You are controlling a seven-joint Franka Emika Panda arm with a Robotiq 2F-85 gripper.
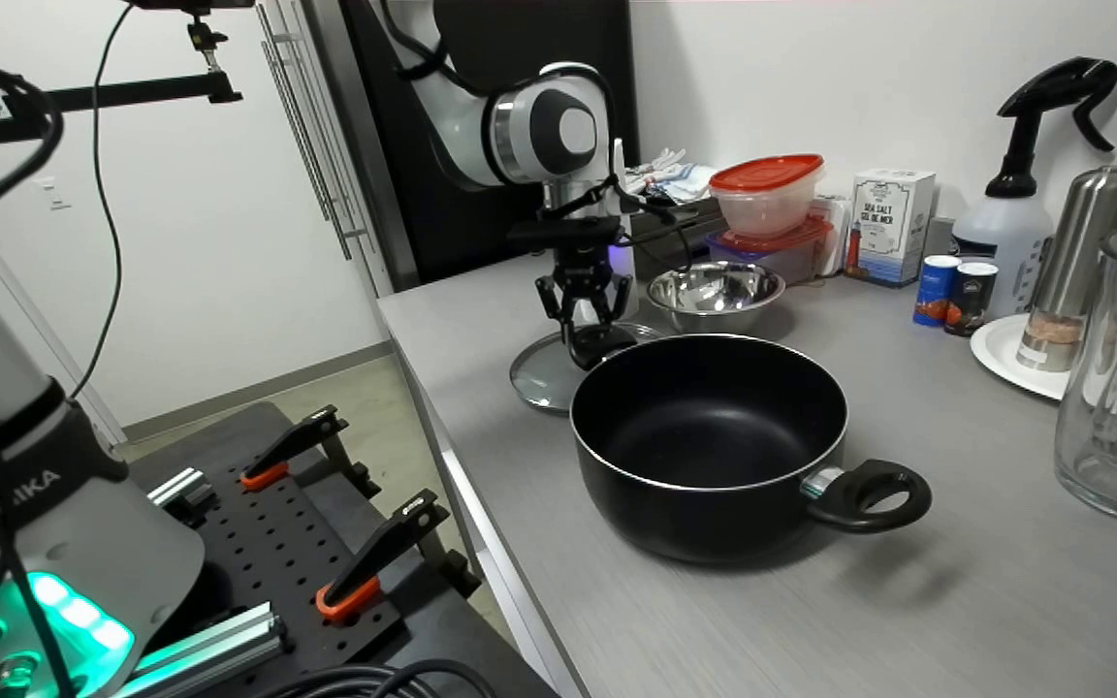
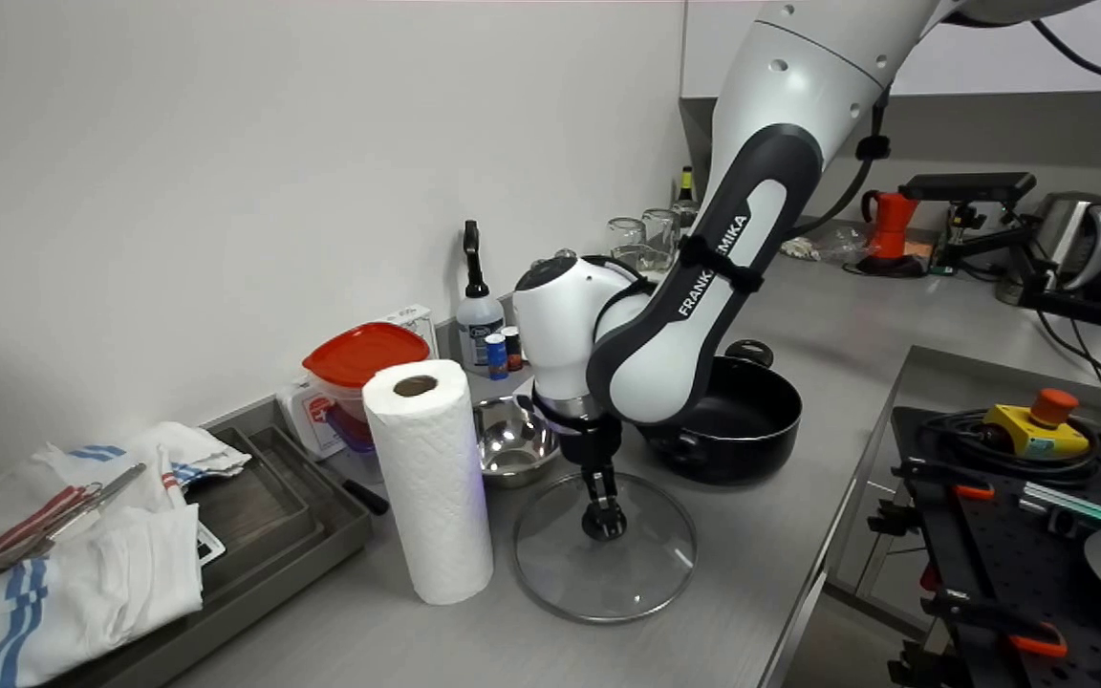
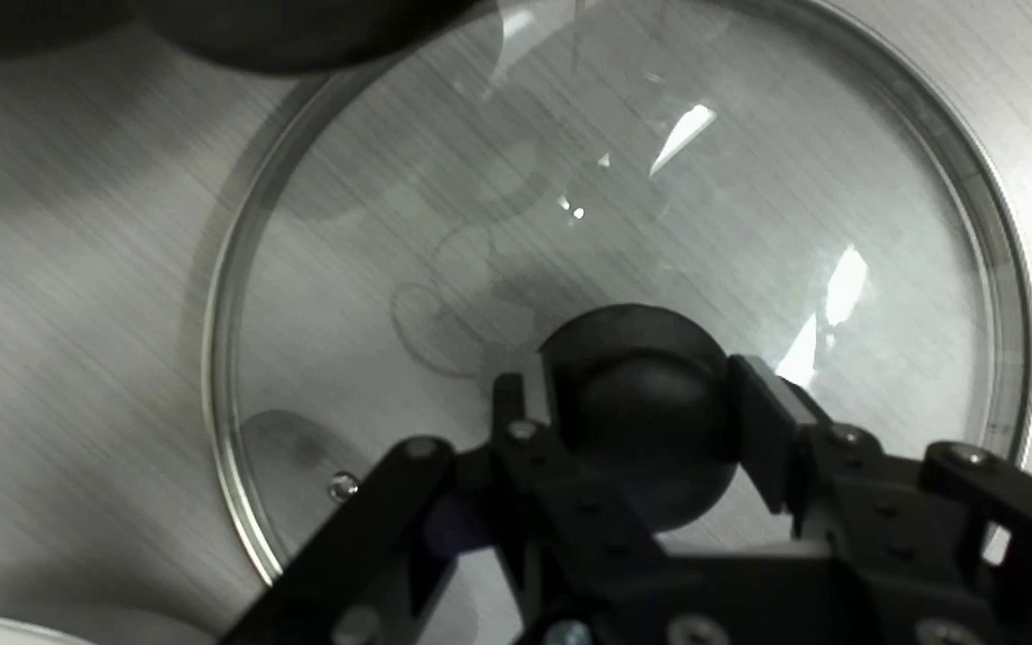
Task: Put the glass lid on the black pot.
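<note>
Wrist view: black two-finger gripper (image 3: 642, 414) partly closed, fingers snug either side of round black knob (image 3: 646, 358) of circular clear-glass lid (image 3: 498, 233) w/ thin metal rim; looks to have hold of it. Lid's level, on or just above grey counter (image 1: 811, 620) (can't tell), beside wide matte-black pot (image 1: 704, 519), whose black inside shows in both exterior views. Shiny steel bowl (image 1: 717, 318) nearby. Red-topped clear plastic tub (image 1: 767, 208) atop 2nd red-topped tub (image 1: 777, 262); contents unclear. Steel-and-clear mill (image 1: 1082, 262) w/ pink grains (image 1: 1053, 332) on white plate (image 1: 1003, 354).
</note>
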